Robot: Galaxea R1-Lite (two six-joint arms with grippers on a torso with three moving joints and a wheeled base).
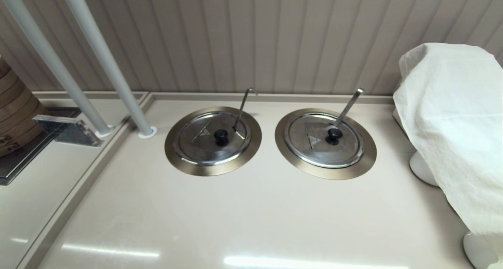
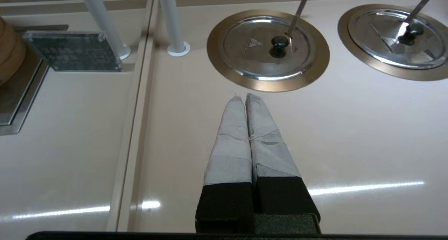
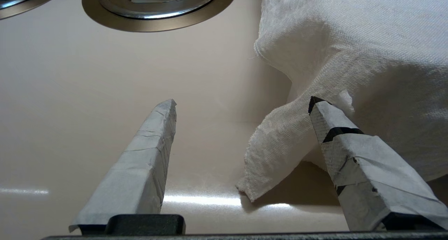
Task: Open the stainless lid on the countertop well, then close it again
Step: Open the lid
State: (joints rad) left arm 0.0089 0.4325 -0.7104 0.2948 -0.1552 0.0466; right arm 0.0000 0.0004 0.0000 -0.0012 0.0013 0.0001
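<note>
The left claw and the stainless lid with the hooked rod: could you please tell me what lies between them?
Only bare countertop and the near arc of the countertop well ring separate the shut left claw from the stainless lid, as the left wrist view shows.

The head camera looks steeply down from above onto the surface (image 1: 251, 222), both wells side by side before the panelled wall. The left wrist camera sits low behind the left tool (image 2: 245, 99), facing the same two wells from nearer. The right wrist camera skims lower still, sharing only the near well rims and the white cloth (image 3: 350, 50).
</note>
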